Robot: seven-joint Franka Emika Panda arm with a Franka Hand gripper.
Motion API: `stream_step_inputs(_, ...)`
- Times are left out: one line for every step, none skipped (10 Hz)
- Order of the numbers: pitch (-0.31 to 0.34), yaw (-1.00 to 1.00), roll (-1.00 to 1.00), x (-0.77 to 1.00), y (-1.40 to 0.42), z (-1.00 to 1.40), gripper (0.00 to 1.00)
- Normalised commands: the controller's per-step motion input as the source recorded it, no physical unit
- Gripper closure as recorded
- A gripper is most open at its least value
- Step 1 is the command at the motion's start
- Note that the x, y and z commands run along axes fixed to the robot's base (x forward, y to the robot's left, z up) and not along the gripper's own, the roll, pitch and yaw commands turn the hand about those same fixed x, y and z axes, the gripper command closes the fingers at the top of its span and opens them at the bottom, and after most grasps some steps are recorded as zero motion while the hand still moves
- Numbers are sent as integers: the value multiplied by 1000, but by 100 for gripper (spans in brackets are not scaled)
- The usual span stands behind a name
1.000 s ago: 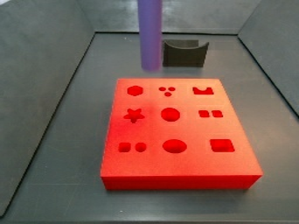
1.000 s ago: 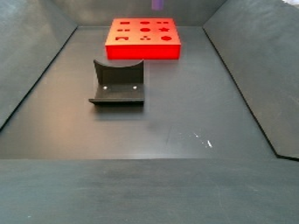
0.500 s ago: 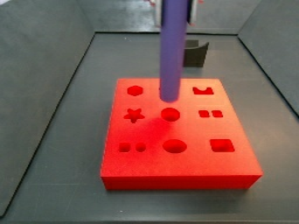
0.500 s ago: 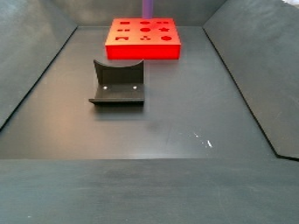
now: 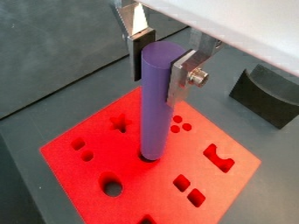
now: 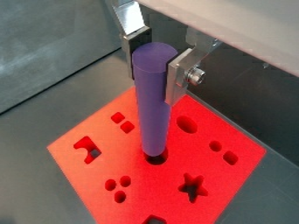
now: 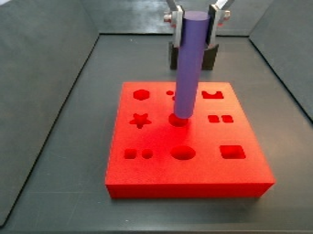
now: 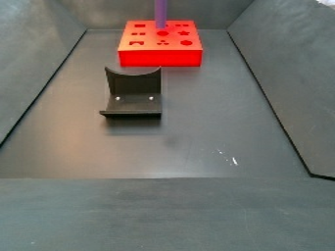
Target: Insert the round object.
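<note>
My gripper (image 5: 163,58) is shut on the top of the round object, a long purple cylinder peg (image 5: 155,101), and holds it upright. It shows in both wrist views (image 6: 153,96) and in a side view (image 7: 188,64). The peg's lower end is just above the round hole at the middle of the red block (image 7: 189,146), which has several shaped holes. In a side view only a short piece of the peg (image 8: 161,12) shows above the red block (image 8: 161,49). The silver fingers (image 6: 181,74) clamp the peg's upper end from both sides.
The dark fixture (image 8: 132,93) stands on the grey floor apart from the red block; it also shows behind the block in a side view (image 7: 210,55) and in a wrist view (image 5: 271,93). Grey walls close in the floor.
The gripper has carried the peg from behind the block to over its middle and lowered it, so its lower end now is just above the round hole.
</note>
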Motion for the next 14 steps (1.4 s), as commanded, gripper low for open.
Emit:
stream_step_inputs(0, -17, 0, -31, 0, -303, 100)
stream_step_inputs(0, 0, -36, 0, 0, -277, 100)
stream_step_inputs(0, 0, -43, 54, 0, -260, 100)
stream_step_inputs(0, 0, -21, 0, 0, -251, 100)
stream_step_inputs(0, 0, -13, 0, 0, -260, 100)
stream_step_inputs(3, -6, -6, 0, 0, -257, 100)
stream_step_inputs(4, -6, 0, 0, 0, -263, 100)
stream_step_inputs(39, -3, 0, 23, 0, -291, 100)
stream_step_inputs(99, -29, 0, 126, 0, -377, 100)
stream_step_inputs(119, -40, 9, 111, 0, -429, 100)
stream_step_inputs(123, -37, 37, 97, 0, -494, 100)
stream_step_inputs(99, -31, 33, 57, 0, -606, 100)
stream_step_inputs(80, -29, 29, 31, 0, -629, 100)
stream_step_inputs(77, -29, 23, 26, 0, -557, 100)
